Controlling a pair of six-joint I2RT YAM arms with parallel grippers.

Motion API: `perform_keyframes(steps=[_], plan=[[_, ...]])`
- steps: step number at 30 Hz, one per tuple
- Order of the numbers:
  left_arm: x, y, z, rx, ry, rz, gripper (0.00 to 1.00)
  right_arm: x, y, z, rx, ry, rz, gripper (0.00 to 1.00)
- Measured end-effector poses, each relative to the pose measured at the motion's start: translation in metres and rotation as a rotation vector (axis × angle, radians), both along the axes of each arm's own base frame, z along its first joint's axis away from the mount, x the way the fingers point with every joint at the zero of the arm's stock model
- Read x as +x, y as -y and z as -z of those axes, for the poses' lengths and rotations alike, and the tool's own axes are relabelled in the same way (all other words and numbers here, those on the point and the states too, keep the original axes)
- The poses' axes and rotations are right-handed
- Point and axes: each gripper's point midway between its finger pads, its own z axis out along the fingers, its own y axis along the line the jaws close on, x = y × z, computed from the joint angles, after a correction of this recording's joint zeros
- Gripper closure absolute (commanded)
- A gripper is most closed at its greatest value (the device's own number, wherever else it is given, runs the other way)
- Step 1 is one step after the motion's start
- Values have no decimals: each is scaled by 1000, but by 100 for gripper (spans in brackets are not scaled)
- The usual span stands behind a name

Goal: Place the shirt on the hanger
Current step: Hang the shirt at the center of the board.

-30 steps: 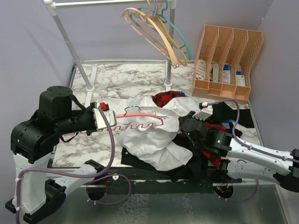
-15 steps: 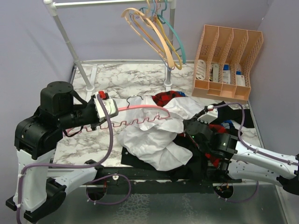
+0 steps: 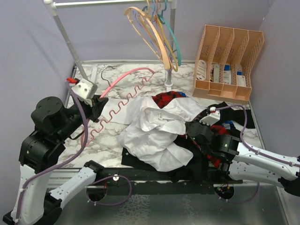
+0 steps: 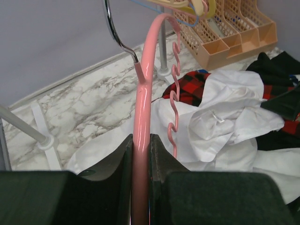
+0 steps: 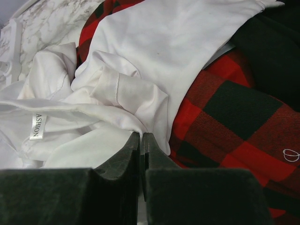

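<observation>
**Top external view.** The left claw (image 3: 100, 104) is clamped on a thin pink hanger (image 3: 127, 72) with a wavy, notched lower bar. It holds the hanger raised above the marble-patterned tabletop (image 3: 110, 146), at the left of the scene. The hanger slants from the claw toward the rear, and its far end is near the foot of the white garment rack (image 3: 168, 84). A crumpled, thin white shirt (image 3: 154, 133) lies in a heap at mid-table, to the right of the pink hanger and apart from it. Under and around it are a red-and-black plaid shirt (image 3: 166, 98) and a black garment (image 3: 187, 165). The right claw (image 3: 186, 129) lies low at the heap's right edge, against the white cloth.

**Left wrist view.** The two dark fingers grip the pink hanger (image 4: 143, 93) between them at the left claw (image 4: 140, 145). The hanger's small metal hook (image 4: 112, 28) curves up to the left. The white shirt (image 4: 225, 122) lies beyond and to the right, below the hanger.

**Right wrist view.** The right claw (image 5: 141, 140) has its tips pressed together, with only a hairline between them. They end at a fold of the white shirt (image 5: 154, 42). Whether a thin layer is nipped there cannot be told. The plaid cloth (image 5: 220, 122) lies just right of the tips, and a sewn label (image 5: 38, 126) shows at the left.
</observation>
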Motion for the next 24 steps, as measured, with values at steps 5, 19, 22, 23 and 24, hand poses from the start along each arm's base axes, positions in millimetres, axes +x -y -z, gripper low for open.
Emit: perform_keyframes(steps=[5, 19, 22, 23, 24], plan=[[8, -4, -24, -110, -44, -97, 100, 0, -1, 3, -9, -5, 0, 99], [72, -6, 40, -63, -412, -436, 100, 0, -3, 2, 33, -13, 13, 99], [64, -2, 29, -102, -402, -393, 100, 0, -3, 2, 37, -13, 13, 99], [60, 0, 27, -109, -405, -375, 100, 0, -3, 2, 36, -13, 13, 99], [57, 2, 24, -114, -408, -358, 100, 0, -3, 2, 36, -14, 13, 99]])
